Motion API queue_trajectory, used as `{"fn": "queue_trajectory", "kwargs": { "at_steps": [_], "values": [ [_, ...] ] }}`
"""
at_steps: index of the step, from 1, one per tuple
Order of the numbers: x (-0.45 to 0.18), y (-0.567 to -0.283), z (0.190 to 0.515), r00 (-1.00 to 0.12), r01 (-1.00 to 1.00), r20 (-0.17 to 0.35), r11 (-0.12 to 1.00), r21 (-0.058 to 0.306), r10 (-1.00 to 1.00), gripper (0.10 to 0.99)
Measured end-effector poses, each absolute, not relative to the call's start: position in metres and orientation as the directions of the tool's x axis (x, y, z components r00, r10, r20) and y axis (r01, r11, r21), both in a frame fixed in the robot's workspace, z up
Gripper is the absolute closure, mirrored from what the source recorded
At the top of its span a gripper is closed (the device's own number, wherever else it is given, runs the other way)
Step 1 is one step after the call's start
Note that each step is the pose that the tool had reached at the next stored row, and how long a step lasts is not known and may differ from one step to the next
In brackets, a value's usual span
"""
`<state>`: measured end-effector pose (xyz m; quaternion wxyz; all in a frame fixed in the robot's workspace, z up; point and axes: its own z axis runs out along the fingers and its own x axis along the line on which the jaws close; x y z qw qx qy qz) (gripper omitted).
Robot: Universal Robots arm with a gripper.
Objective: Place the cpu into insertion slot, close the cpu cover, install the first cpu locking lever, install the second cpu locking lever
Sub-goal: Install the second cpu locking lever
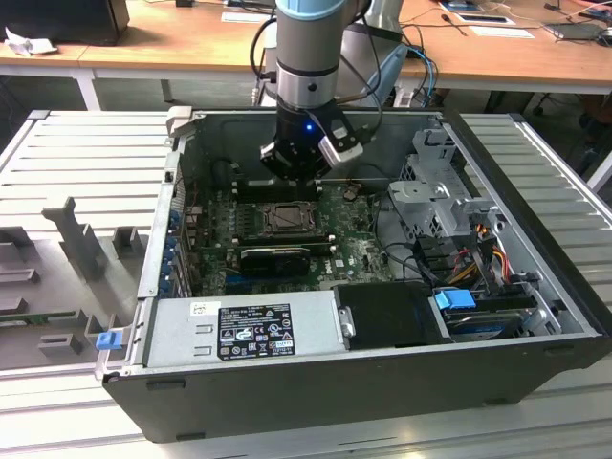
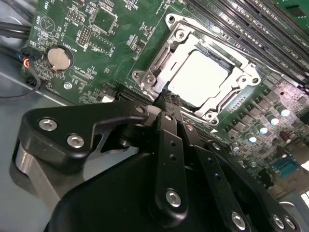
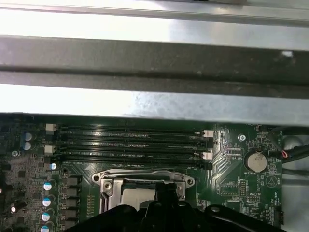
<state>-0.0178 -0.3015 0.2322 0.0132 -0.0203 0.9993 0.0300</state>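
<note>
Jaws: black linkage arms and finger bars of the gripper [image 2: 170, 104] sit closest to the lens in the second wrist view; the two fingers run side by side to a narrow point with almost no gap between them, and nothing is visibly held there.
Jaw tips: they end at the near edge of the socket frame, at or just above it; whether they touch the metal cannot be told.
Cpu [image 2: 200, 77]: pale silver-grey square lying flat in the socket, just beyond the jaw tips; its near part also shows in the first wrist view [image 3: 133, 197].
Cpu cover [image 2: 212, 46]: silver metal frame lying down around the chip, whose face shows through the square cut-out; also seen in the first wrist view [image 3: 145, 178].
Insertion slot [image 1: 287, 218]: in the exterior view it lies directly below the gripper [image 1: 296, 164], in the middle of the motherboard.
Motherboard [image 2: 72, 34]: green, with a round coin battery [image 2: 59, 58] near one corner, well apart from the socket.
Memory slots [image 3: 130, 142]: long black rows just beside the socket, between it and the case wall.
Computer case [image 1: 535, 373]: open-topped, lying on a ribbed grey surface [image 1: 86, 153].
Power supply [image 1: 239, 330]: grey box along the case's near wall in the exterior view.
</note>
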Motion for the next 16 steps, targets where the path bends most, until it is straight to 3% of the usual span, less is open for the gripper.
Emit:
{"fn": "queue_trajectory", "kwargs": {
  "at_steps": [16],
  "values": [
    [-0.018, -0.314, 0.235, -0.999, -0.041, -0.028, 0.997, 0.059, -0.04, 0.98]
  ]
}}
